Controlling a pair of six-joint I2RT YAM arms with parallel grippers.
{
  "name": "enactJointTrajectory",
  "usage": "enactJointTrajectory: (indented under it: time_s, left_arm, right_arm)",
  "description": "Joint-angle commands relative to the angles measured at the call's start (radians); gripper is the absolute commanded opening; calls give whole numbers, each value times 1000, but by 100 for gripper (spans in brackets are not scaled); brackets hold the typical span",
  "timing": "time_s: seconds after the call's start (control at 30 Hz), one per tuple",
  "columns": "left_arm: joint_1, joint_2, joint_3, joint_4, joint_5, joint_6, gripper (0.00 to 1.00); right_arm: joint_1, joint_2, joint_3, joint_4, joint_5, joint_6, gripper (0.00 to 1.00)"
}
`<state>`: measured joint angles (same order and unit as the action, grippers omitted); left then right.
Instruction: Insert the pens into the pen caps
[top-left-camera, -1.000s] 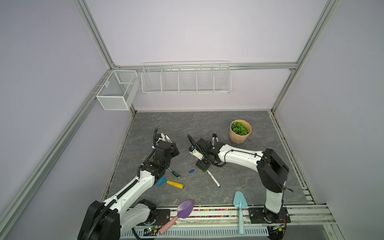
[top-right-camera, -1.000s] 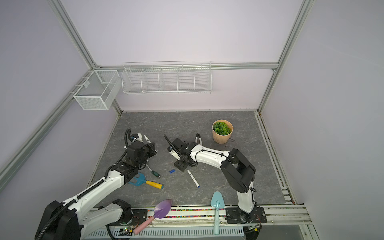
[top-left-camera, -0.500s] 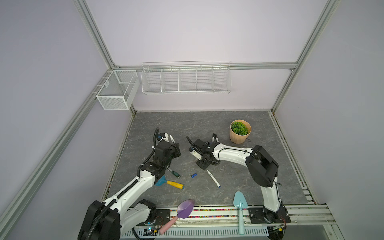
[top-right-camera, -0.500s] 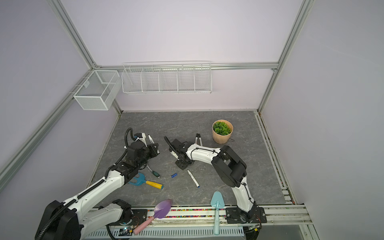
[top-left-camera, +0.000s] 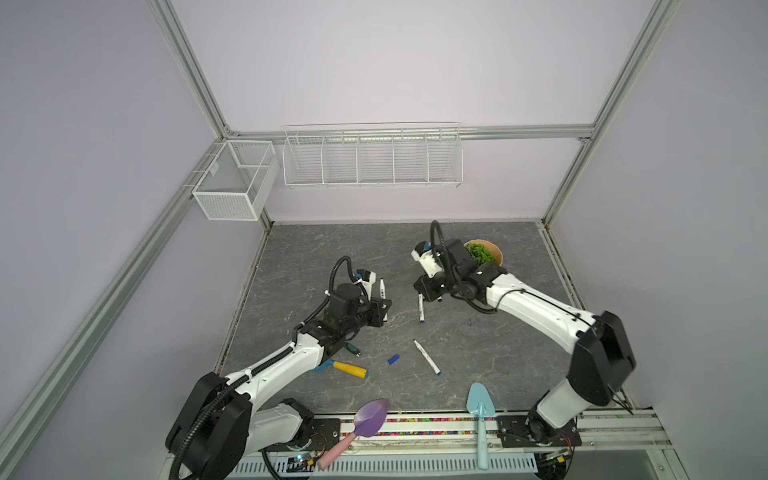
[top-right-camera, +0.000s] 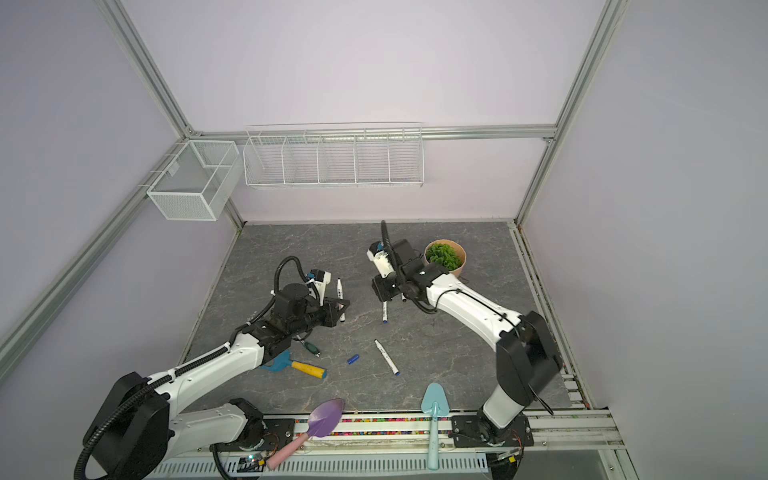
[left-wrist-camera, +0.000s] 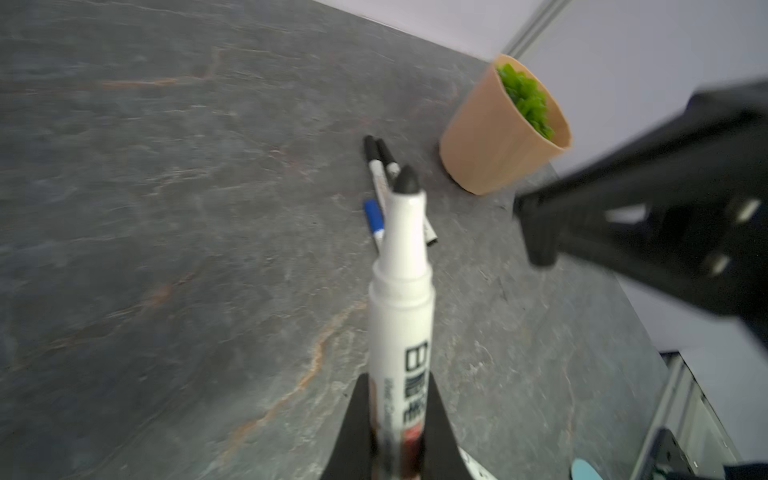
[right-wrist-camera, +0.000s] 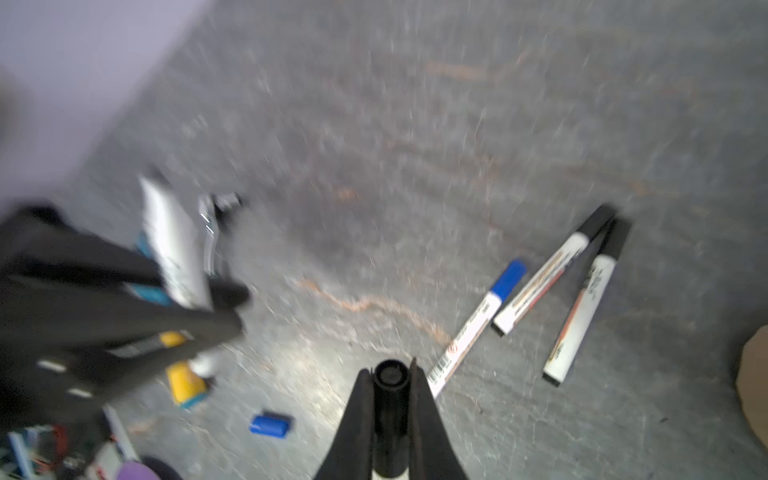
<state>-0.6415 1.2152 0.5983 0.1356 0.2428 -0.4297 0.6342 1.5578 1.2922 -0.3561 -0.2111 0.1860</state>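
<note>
1. Loose pen (top-left-camera: 427, 357) (top-right-camera: 386, 357): white with a blue end. It lies flat toward the front of the grey table (top-left-camera: 490, 332), just behind the teal trowel (top-left-camera: 478, 401) and purple scoop (top-left-camera: 371, 417) on the front rail.
2. Blue cap (top-left-camera: 393, 359) (right-wrist-camera: 269, 424): a short cylinder on its side. It is near the loose pen but not touching it.
3. Yellow-handled tool (top-left-camera: 351, 369) and green-handled wrench (top-left-camera: 352, 348): both lie at the front left of the table beside the left arm, which partly hides them.
4. Left gripper (left-wrist-camera: 397, 419): it is clamped on the held pen (left-wrist-camera: 401, 291) (top-left-camera: 382, 291). The white barrel with dark print sits between the fingers, the black tip is bare, and the pen is raised off the table.
5. Right gripper (right-wrist-camera: 390, 399): its jaws are closed on the black cap (right-wrist-camera: 390, 380), whose open mouth shows in the right wrist view. It is raised over mid-table, apart from the left gripper.
6. Blue-capped pen (top-left-camera: 421, 309) (right-wrist-camera: 478, 324): it lies flat at mid-table, beneath the right gripper.
7. Black-capped pens (right-wrist-camera: 548, 274) (left-wrist-camera: 376, 174): the two lie in a narrow V with cap ends touching, just beside the blue-capped pen. In both top views they are mostly hidden under the right gripper.
8. Plant pot (top-left-camera: 497, 252) (left-wrist-camera: 486, 141): a tan pot holding green leaves. It stands upright behind the right gripper.
9. Wire rack (top-left-camera: 372, 160) and mesh box (top-left-camera: 232, 183): the rack hangs on the back wall and the box at the left corner.
</note>
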Motion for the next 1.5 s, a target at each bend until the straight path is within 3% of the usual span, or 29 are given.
enactJointTrajectory:
  time_s: [0.0, 0.2, 0.37, 0.47, 0.57, 0.67, 0.8, 0.97, 1.23, 1.3, 1.47]
  left_arm:
    - [-24, 18, -2, 160, 80, 43, 0]
    - [-88, 41, 17, 164, 82, 112, 0]
    - [-95, 48, 21, 153, 63, 107, 0]
    - [-94, 21, -10, 172, -58, 73, 0]
    - [-92, -40, -60, 183, -256, 19, 0]
    - [-89, -117, -94, 135, -511, -31, 0]
    - [-58, -179, -90, 60, -651, -30, 0]
    - [-8, -184, -80, 46, -687, -80, 0]
    - [-6, -197, -42, 8, -729, -91, 0]
    - [-6, -219, -40, -10, -732, -87, 0]
    - [-6, -271, -50, -77, -747, -74, 0]
  right_arm:
    - [-16, -16, -49, 143, -238, 121, 7]
    - [-15, -27, -55, 220, -344, 175, 7]
    - [-16, -41, -56, 248, -344, 197, 7]
    - [-15, -71, -100, 197, -301, 157, 7]
    - [24, -112, -162, 31, -261, 2, 7]
    - [174, -130, -223, -175, -121, -214, 7]
    - [309, -88, -291, -274, -72, -278, 7]
    - [309, 108, -142, -492, -172, -384, 7]
    - [288, 411, 84, -815, -327, -487, 7]
    - [297, 408, 80, -821, -332, -499, 7]
    - [364, 251, -29, -783, -210, -451, 7]
